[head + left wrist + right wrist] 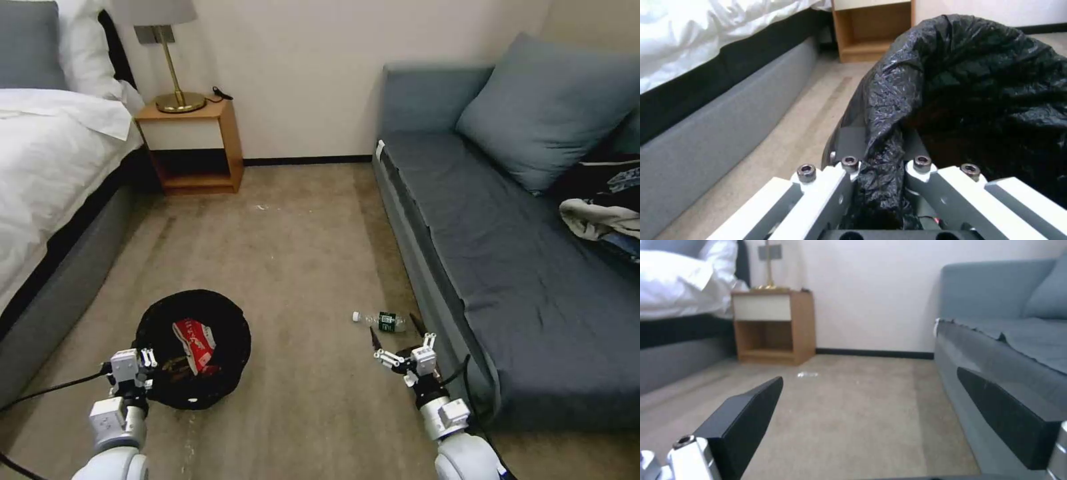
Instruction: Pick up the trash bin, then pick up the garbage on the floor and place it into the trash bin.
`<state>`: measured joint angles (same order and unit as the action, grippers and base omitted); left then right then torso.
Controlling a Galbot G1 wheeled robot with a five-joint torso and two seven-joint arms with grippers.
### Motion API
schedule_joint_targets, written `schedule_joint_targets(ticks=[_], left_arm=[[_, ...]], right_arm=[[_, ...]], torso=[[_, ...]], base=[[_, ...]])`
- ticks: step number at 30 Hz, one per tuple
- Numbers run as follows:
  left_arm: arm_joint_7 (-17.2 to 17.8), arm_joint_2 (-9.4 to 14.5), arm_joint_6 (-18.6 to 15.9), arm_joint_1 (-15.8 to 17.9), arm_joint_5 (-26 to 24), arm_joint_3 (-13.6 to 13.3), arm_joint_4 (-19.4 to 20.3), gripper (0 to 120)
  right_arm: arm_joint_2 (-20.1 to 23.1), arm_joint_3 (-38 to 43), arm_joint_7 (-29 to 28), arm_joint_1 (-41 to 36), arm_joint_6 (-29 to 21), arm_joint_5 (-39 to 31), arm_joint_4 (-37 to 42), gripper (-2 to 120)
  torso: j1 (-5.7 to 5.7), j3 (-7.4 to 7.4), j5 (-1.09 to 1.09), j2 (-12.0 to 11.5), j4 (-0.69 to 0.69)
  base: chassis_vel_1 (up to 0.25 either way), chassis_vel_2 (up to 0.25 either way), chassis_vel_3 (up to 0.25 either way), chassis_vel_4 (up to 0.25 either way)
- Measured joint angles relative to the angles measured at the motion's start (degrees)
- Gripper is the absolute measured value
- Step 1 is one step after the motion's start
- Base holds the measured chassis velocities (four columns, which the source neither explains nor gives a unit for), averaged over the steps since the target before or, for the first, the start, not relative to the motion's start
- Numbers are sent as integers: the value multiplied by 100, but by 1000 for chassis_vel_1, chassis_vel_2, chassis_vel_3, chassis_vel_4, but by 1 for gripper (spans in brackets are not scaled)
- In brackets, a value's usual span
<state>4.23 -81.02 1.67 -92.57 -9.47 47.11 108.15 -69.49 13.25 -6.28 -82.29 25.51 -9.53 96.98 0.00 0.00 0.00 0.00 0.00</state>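
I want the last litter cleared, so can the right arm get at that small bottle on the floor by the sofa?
Probably yes. The right gripper is open just short of the bottle, with bare carpet between them. The sofa base close beside it may limit side approach. The left gripper holds the trash bin.

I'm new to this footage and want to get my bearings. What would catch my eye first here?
The trash bin, black-lined with a red snack packet inside, sits low on the robot's left, its rim clamped by the left pincer. A small bottle lies on the floor by the sofa, just beyond the open right pincer.
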Motion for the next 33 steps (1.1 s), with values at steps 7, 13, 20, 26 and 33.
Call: schedule_joint_targets(ticks=[7,13,20,26,33], left_arm=[[0,60,1,20,-61,0,1,7],[0,117,1,71,-105,4,-61,7],[-4,173,1,109,-144,9,-154,7],[-9,191,1,120,-151,9,-156,7],[-14,209,-5,126,-155,2,-152,7]], right_arm=[[-151,-32,38,55,-12,8,-43,100],[-165,-101,45,185,-108,39,-88,100],[-145,-163,88,288,-170,59,-108,100],[-122,-172,111,298,-172,62,-116,100],[-41,-173,151,297,-142,67,-147,100]], torso=[[0,0,0,0,0],[0,0,0,0,0],[0,0,0,0,0],[0,0,0,0,0],[0,0,0,0,0]], base=[[-35,38,38,-41],[0,0,0,0],[0,0,0,0],[-34,21,22,-32],[-70,60,56,-59]])
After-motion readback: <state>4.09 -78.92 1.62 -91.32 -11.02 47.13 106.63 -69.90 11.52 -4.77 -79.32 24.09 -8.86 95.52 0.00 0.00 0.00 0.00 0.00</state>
